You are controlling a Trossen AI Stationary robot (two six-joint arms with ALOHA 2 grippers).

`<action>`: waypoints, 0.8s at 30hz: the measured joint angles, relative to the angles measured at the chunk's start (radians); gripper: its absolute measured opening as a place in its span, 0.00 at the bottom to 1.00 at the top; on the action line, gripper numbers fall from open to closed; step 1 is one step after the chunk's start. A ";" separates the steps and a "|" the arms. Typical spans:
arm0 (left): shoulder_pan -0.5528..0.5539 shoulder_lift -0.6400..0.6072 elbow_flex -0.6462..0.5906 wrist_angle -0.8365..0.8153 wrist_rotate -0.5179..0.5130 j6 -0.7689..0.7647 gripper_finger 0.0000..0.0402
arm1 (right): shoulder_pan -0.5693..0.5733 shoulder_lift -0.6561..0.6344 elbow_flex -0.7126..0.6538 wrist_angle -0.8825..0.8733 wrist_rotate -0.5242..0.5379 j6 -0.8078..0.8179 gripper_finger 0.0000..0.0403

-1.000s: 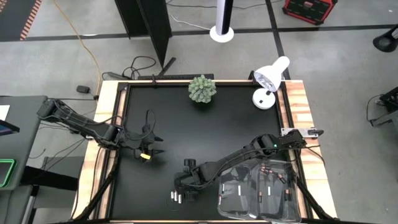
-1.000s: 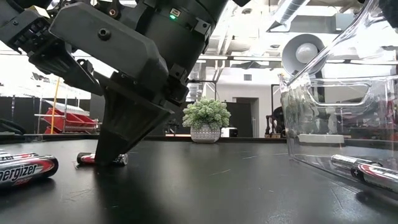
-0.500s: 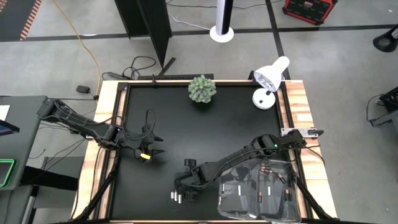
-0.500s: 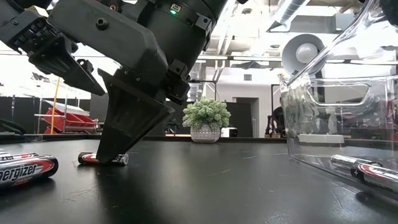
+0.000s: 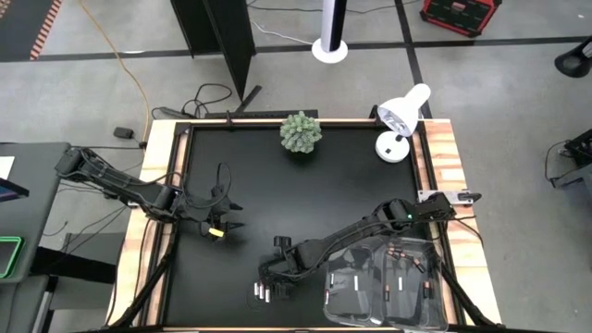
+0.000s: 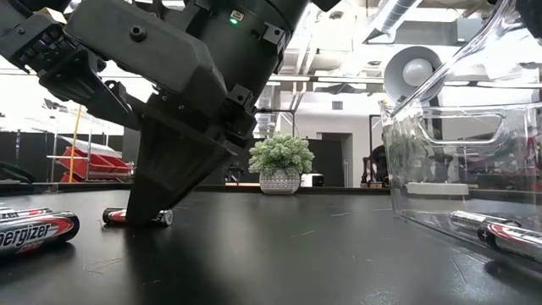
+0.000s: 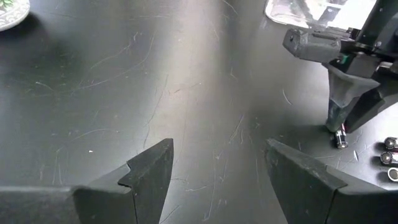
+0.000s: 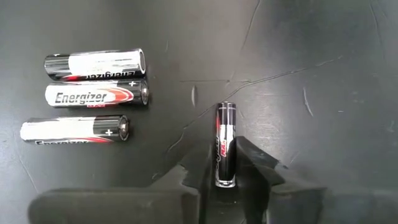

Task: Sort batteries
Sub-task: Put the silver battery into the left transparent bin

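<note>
A dark battery with a red stripe point(image 8: 225, 146) lies on the black table between the fingers of my right gripper point(image 8: 224, 175), which points down at it near the table's near edge point(image 5: 271, 277). In the low view the battery point(image 6: 138, 217) shows under the gripper point(image 6: 151, 207). Three more batteries point(image 8: 93, 94) lie side by side close by point(image 5: 262, 293). My left gripper point(image 7: 219, 144) hovers open at the table's left point(image 5: 222, 227), touching nothing. Other batteries point(image 5: 400, 268) lie in the clear bins point(image 5: 384, 287). My right gripper has the dark battery by one end point(image 8: 225, 177), pinched between the two fingers point(image 8: 255, 168). The fingers come from above, pointing down, one on each side of the battery's length. The battery lies flat on the table.
The clear bins' wall point(image 6: 457, 152) stands near the table's near right corner. A small potted plant point(image 5: 302, 132) and a white desk lamp point(image 5: 400, 116) stand at the far edge. The black table top between the arms is bare.
My right gripper has tipped slightly over the battery and settled back to where it was. The battery has stayed on the table.
</note>
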 joint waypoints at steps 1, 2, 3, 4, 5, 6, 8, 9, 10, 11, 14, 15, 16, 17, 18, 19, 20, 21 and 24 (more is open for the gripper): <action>0.000 0.000 0.000 0.000 0.000 0.000 0.61 | 0.000 0.000 0.000 -0.001 0.000 0.000 0.23; 0.000 0.000 0.000 0.000 0.000 0.000 0.61 | 0.000 0.000 0.000 -0.002 0.000 0.001 0.24; 0.000 0.000 0.000 0.000 0.000 -0.001 0.61 | -0.001 0.000 0.000 -0.003 0.000 0.002 0.24; 0.000 0.000 0.000 0.000 0.000 -0.001 0.61 | -0.002 0.000 0.000 -0.005 0.000 0.002 0.23; 0.000 0.000 0.000 0.000 0.000 -0.001 0.61 | -0.006 0.000 0.000 -0.007 0.000 0.002 0.23; 0.000 0.000 0.000 0.000 0.000 -0.001 0.61 | -0.006 0.000 0.000 -0.011 -0.001 0.002 0.21; 0.000 0.000 0.000 0.000 0.000 -0.001 0.61 | -0.006 0.000 0.000 -0.016 0.000 0.002 0.18; 0.000 0.000 0.000 0.000 0.000 -0.001 0.61 | -0.006 0.000 0.000 -0.018 0.000 0.002 0.17; 0.000 0.000 0.000 0.000 0.000 -0.001 0.61 | -0.006 0.000 0.000 -0.019 0.000 0.002 0.16; 0.000 0.000 0.000 0.000 0.000 -0.002 0.61 | -0.006 0.000 0.000 -0.020 0.000 0.002 0.15; 0.000 0.000 0.000 0.000 0.000 -0.002 0.61 | -0.005 0.000 0.000 -0.020 0.000 0.002 0.13; 0.000 0.000 0.000 0.000 0.000 -0.002 0.61 | -0.005 0.000 0.000 -0.021 0.000 0.001 0.13; 0.000 0.000 0.000 0.000 0.000 -0.002 0.61 | -0.005 0.000 0.000 -0.021 0.000 0.001 0.12; 0.000 0.000 0.000 0.000 0.000 -0.002 0.61 | -0.005 0.000 0.000 -0.021 0.000 -0.001 0.12; 0.000 0.000 0.000 0.000 0.000 -0.002 0.61 | -0.005 0.000 0.000 -0.021 -0.001 -0.005 0.12; 0.000 0.000 0.000 0.000 0.000 -0.002 0.61 | -0.004 0.000 0.000 -0.021 -0.001 -0.006 0.11; 0.000 0.000 0.000 0.000 0.000 -0.002 0.61 | -0.003 0.000 0.000 -0.020 0.000 -0.007 0.11; 0.000 0.000 0.000 0.000 0.000 -0.002 0.61 | -0.003 0.000 0.000 -0.019 -0.001 -0.008 0.11; 0.000 0.000 0.000 0.000 0.000 -0.001 0.61 | -0.002 0.000 0.000 -0.012 -0.001 -0.015 0.10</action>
